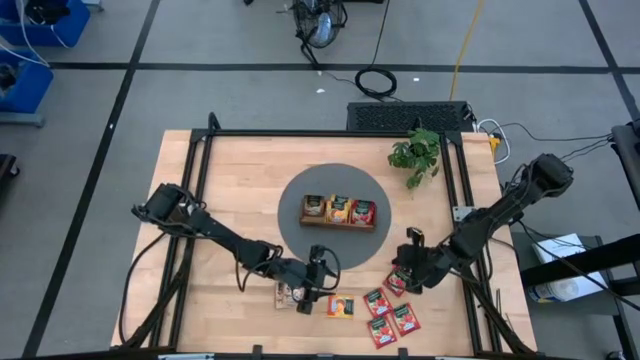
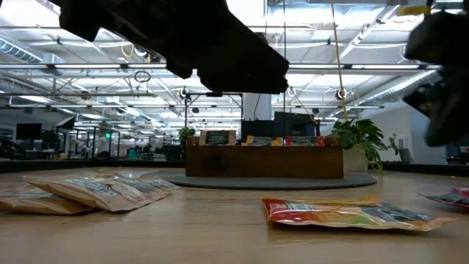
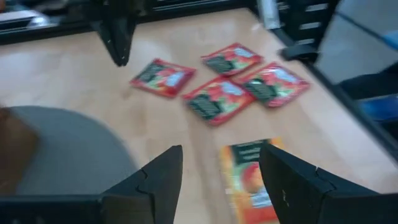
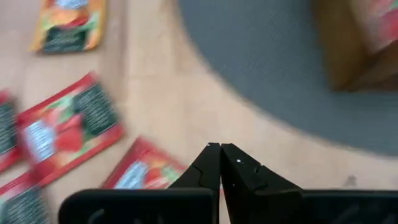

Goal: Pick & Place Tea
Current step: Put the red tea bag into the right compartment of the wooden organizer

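Left gripper (image 3: 221,171): fingers spread wide and empty, poised to straddle a sachet.
Orange sachet (image 3: 249,177): flat on the bench, just beside one finger.
Right gripper (image 4: 221,163): fingers pressed together, empty.
Red sachets (image 4: 65,137): loose on the bench beside those fingers, awaiting the tray (image 1: 340,223).

Orange sachet (image 3: 249,180) blurred and cut by frame edge, tray (image 4: 354,46) cropped, sachet print unreadable

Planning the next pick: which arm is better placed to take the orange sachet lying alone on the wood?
Left. The left gripper is open, with the orange sachet just ahead between its fingers. The right gripper is shut, nearer the red sachets.
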